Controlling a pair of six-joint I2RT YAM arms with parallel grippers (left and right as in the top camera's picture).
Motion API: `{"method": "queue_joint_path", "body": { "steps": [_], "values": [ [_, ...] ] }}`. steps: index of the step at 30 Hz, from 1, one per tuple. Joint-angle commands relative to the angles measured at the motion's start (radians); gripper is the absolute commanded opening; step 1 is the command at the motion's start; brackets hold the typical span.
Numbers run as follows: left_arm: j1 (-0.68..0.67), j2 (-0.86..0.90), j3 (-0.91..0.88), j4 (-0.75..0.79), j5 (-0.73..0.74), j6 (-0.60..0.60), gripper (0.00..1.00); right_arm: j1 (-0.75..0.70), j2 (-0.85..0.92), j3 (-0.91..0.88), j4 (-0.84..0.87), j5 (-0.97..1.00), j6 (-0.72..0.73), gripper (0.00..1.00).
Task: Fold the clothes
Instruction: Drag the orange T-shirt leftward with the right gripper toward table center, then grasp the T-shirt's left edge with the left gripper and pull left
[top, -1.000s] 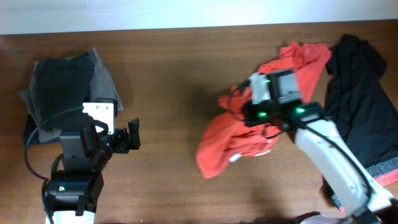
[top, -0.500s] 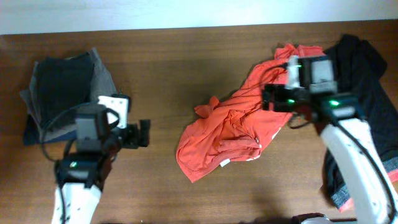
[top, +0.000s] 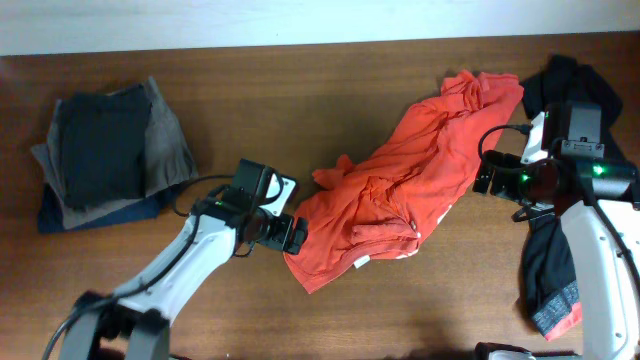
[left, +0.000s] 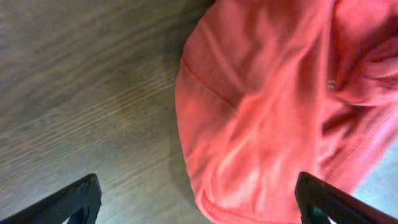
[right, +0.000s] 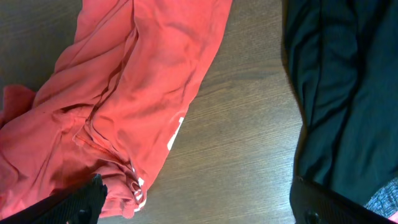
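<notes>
The clothes lie on the wooden table. A red-orange T-shirt (top: 400, 190) is stretched out crumpled from the lower middle up to the right. A black garment (top: 575, 110) with a grey-and-red hem (top: 557, 312) lies at the far right. My left gripper (top: 285, 232) is open at the shirt's lower-left edge. In the left wrist view its jaws (left: 202, 208) straddle the shirt's edge (left: 267, 106), and nothing is held. My right gripper (top: 483, 172) is open over bare wood between the shirt (right: 124, 106) and the black garment (right: 342, 93), its fingers (right: 74, 202) wide apart.
A folded pile of dark and grey clothes (top: 105, 155) sits at the far left of the table (top: 300, 90). The right arm passes over the lower part of the black garment.
My right gripper opened, let the T-shirt go and moved right. The shirt dropped and now lies stretched out. My left arm reached right to the shirt's lower-left edge.
</notes>
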Motion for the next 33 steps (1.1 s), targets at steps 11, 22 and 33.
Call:
{"method": "queue_joint_path", "body": {
  "steps": [11,22,33],
  "values": [
    [-0.003,0.15,0.015,0.119,0.015,-0.006,0.21,-0.005,-0.003,0.008,-0.007,0.01,-0.013,0.99],
    [0.032,0.121,0.086,0.127,-0.201,-0.006,0.01,-0.005,-0.003,0.008,-0.015,0.01,-0.014,0.99],
    [0.377,0.1,0.41,0.179,-0.212,-0.026,0.99,-0.005,-0.003,0.008,-0.015,0.01,-0.017,0.99]
  ]
}}
